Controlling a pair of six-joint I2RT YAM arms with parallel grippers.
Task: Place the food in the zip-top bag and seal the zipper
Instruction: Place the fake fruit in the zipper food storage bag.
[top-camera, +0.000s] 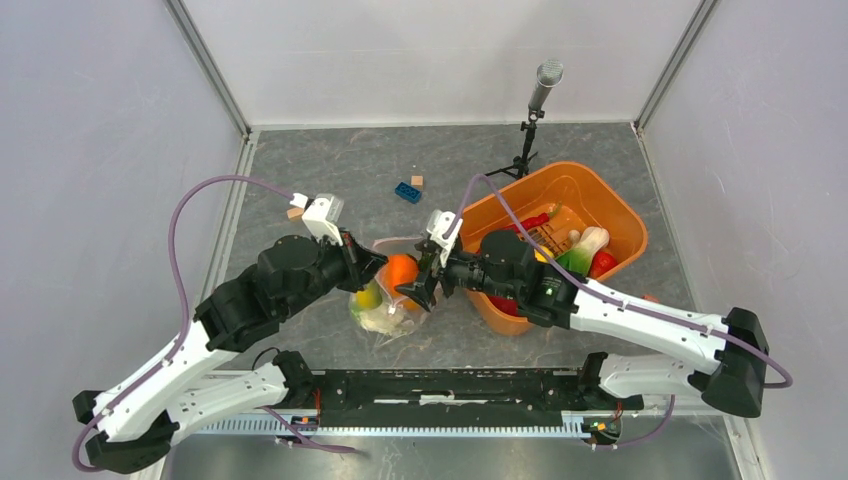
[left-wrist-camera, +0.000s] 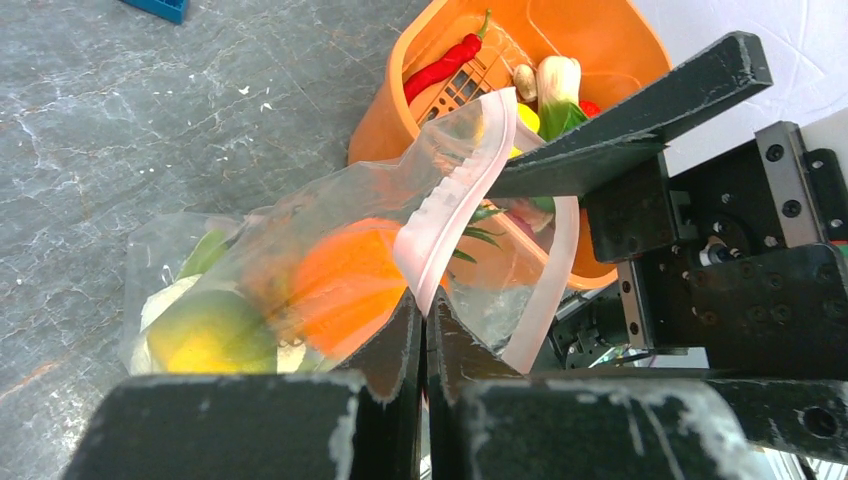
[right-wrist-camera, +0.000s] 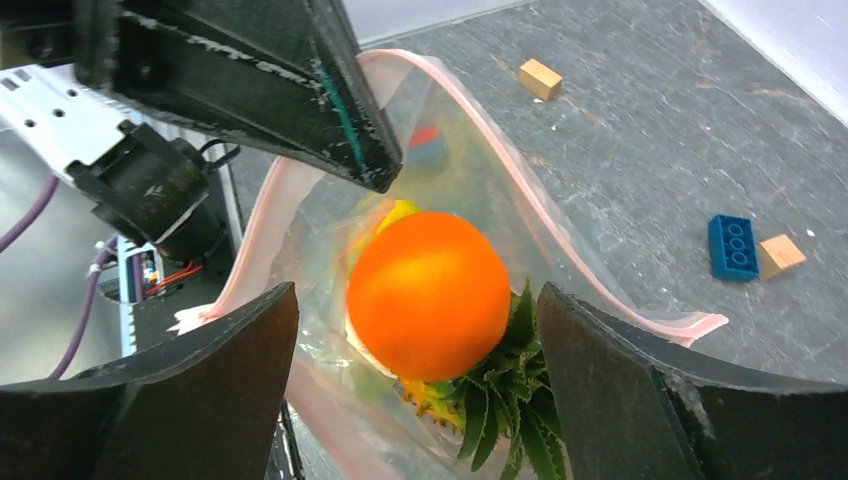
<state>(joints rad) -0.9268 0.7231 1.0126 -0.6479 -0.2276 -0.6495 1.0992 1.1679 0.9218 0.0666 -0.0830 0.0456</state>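
The clear zip-top bag (top-camera: 385, 312) lies on the table between the arms with its mouth held up. My left gripper (left-wrist-camera: 427, 300) is shut on the bag's pale pink zipper (left-wrist-camera: 455, 205) at the near lip. Inside the bag an orange (right-wrist-camera: 430, 290) rests on a pineapple's green leaves (right-wrist-camera: 500, 395), with a yellow-green fruit (left-wrist-camera: 205, 335) and white cauliflower deeper in. My right gripper (right-wrist-camera: 415, 295) stands open at the bag's mouth, one finger on each side of the orange with gaps to it. More food lies in the orange basket (top-camera: 610, 205).
The basket (left-wrist-camera: 385, 125) stands just right of the bag and holds a red chilli (left-wrist-camera: 445, 65) and other pieces. A blue brick (right-wrist-camera: 733, 247) and tan blocks (right-wrist-camera: 780, 255) lie beyond the bag. A microphone stand (top-camera: 535, 110) rises at the back.
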